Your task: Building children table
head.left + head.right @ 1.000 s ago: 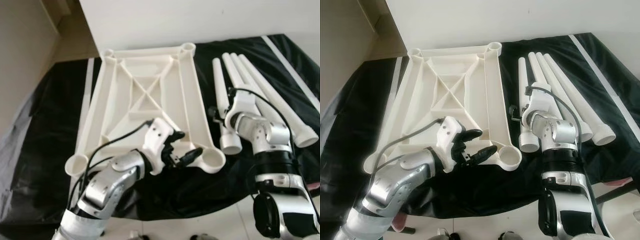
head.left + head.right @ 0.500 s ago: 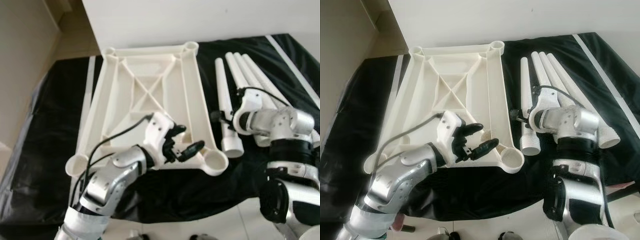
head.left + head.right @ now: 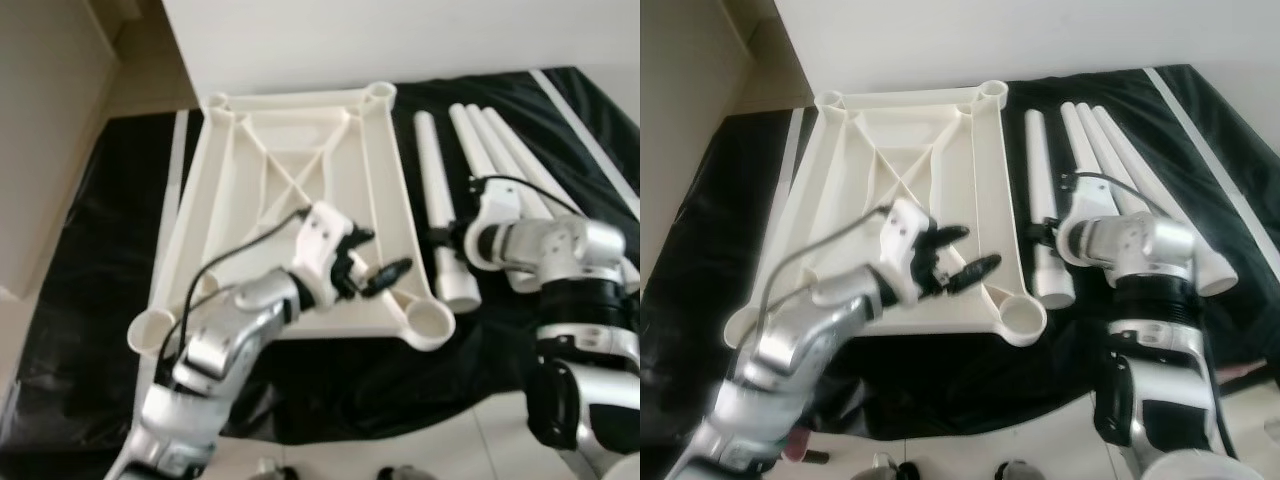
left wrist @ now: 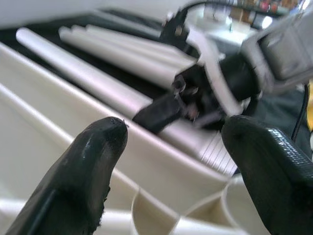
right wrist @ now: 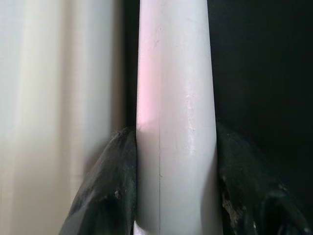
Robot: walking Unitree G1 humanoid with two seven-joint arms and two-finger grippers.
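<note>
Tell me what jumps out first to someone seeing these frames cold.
The big white table top, lying upside down on the black sheet with its ribs and corner sockets facing up. The left gripper hovers open over its near right corner. Beside the top's right edge, the right gripper is clamped on one white table leg, while three more legs lie further right.
</note>
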